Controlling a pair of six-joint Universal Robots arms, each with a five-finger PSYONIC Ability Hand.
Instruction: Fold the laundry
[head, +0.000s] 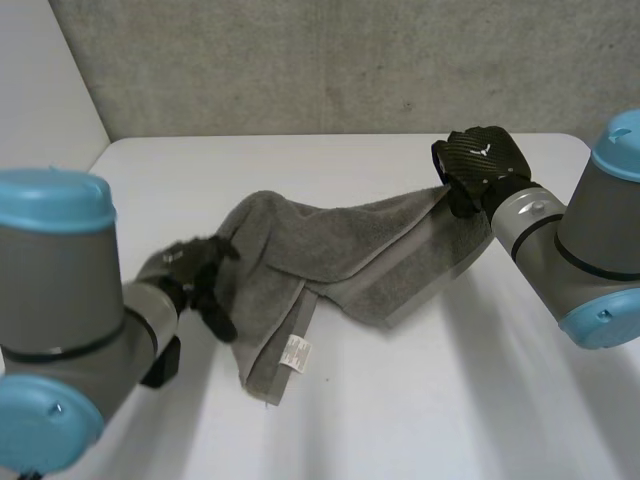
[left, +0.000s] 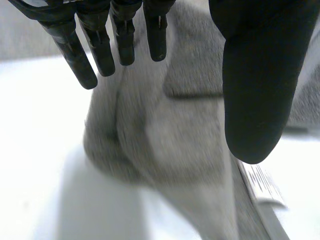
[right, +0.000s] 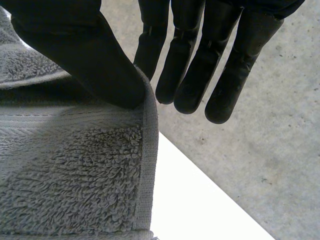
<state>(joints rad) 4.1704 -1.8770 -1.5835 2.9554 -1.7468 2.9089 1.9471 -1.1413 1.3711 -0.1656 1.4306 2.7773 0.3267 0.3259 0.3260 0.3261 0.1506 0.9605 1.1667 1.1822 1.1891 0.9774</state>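
The white bench (head: 420, 400) spreads across the scene, with a grey concrete wall (head: 300, 60) behind its far edge. A grey towel (head: 330, 250) lies rumpled on the bench between the two arms, running from near left to far right. One long fold crosses its middle, and a narrower strip trails toward the near side.

The left arm (head: 60, 320) comes in at the near left and the right arm (head: 590, 240) at the far right. The right hand (head: 480, 160) is at the towel's far right corner, which rises off the bench to meet it. Its wrist view shows the thumb (right: 75, 45) pressing the hemmed edge of the towel (right: 75, 175) against the nearest straight finger, so the hand is clamped on the cloth.

The left hand (head: 195, 275) is at the towel's bunched left end. Its fingers (left: 112, 45) are straight and held apart from the thumb (left: 255, 75) above the cloth (left: 165, 135), gripping nothing.

A small white label (head: 296, 352) is sewn at the edge of the near strip, and it lies just beside the left thumb in the wrist view (left: 262, 182).
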